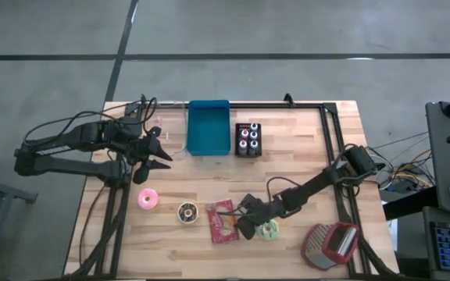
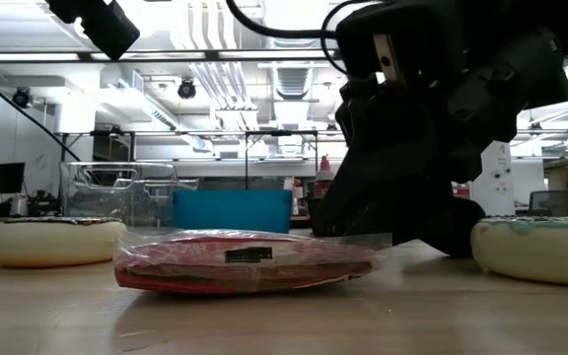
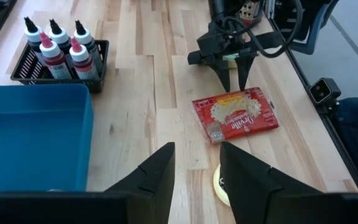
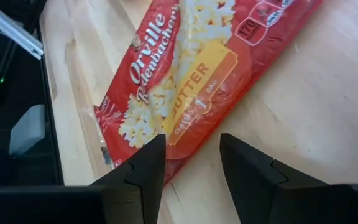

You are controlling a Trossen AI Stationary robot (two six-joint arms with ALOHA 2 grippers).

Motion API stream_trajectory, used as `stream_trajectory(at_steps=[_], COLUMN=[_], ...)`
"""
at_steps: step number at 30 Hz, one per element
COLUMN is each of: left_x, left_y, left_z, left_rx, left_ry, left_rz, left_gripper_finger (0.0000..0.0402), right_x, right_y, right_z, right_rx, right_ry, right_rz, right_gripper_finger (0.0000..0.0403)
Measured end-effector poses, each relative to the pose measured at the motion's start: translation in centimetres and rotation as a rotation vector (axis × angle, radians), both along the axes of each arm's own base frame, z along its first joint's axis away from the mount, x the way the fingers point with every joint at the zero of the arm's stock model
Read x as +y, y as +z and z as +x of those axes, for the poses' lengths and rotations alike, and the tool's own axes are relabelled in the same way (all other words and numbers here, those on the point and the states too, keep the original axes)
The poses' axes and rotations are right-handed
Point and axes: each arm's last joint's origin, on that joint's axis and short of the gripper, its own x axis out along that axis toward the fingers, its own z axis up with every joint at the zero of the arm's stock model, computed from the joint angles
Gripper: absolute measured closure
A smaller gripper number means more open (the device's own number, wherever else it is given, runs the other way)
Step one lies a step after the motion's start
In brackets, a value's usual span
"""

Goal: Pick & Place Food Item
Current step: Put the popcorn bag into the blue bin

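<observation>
A red popcorn bag in clear wrap lies flat on the wooden table near its front edge; the low view shows the bag lying flat too. My right gripper slants down at the bag's right-hand edge, open, one fingertip on either side of that edge. From across the table the right gripper shows its tips just at the bag. My left gripper hangs open above the table's left part, holding nothing. My right gripper comes slanting down from the table's right side, its open fingers straddling the bag's right-hand edge. The bag lies flat on the table. Whether the fingertips touch the wrap, I cannot tell.
A pink doughnut and a cream one lie left of the bag, and a green one sits right beside my right gripper. At the back stand a blue bin and a bottle rack. A red-and-grey tool lies front right.
</observation>
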Motion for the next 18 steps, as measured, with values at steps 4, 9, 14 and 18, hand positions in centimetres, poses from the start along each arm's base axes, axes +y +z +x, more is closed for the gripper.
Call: stream_trajectory(at_steps=[4,9,14,18], left_x=[0.00,0.00,0.00,0.00], left_y=[0.00,0.01,0.00,0.00], left_z=[0.01,0.00,0.00,0.00], left_rx=[0.000,0.000,0.000,0.000], left_ry=[0.000,0.000,0.000,0.000], left_rz=[0.000,0.000,0.000,0.000], left_gripper_finger=[0.0268,0.0268,0.0268,0.0268], right_x=[0.10,0.19,0.24,0.28], right_y=[0.23,0.23,0.26,0.29], right_z=[0.17,0.12,0.11,0.12], right_rx=[-0.048,-0.042,-0.017,-0.021], right_ry=[0.024,0.061,0.095,0.104], right_rz=[-0.008,-0.003,0.069,0.066], right_gripper_finger=[0.0255,0.0259,0.0267,0.0272])
